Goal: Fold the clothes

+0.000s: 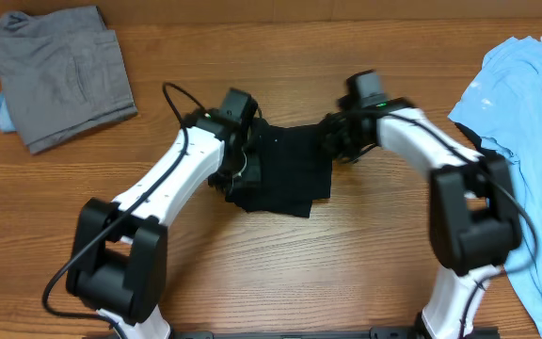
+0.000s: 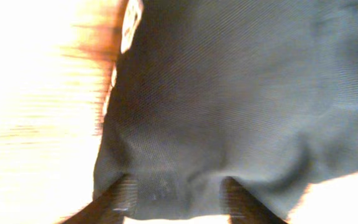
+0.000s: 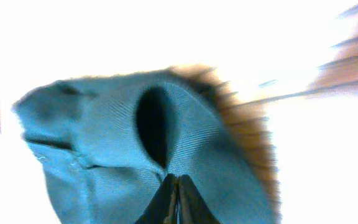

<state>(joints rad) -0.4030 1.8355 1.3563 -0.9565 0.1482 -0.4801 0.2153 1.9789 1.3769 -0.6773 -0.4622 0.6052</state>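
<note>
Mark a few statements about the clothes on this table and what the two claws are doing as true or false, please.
1. The black cloth lies in the middle of the table. True.
2. The gray garment sits at the far right. False: it is at the far left corner, and the blue shirt is on the right.
3. The right gripper is pinched shut on a fold of cloth. True.
4. The left gripper has its fingers pressed together. False: they stand apart, with black cloth between them.
5. One gripper holds the blue shirt. False: both are at the black cloth.
</note>
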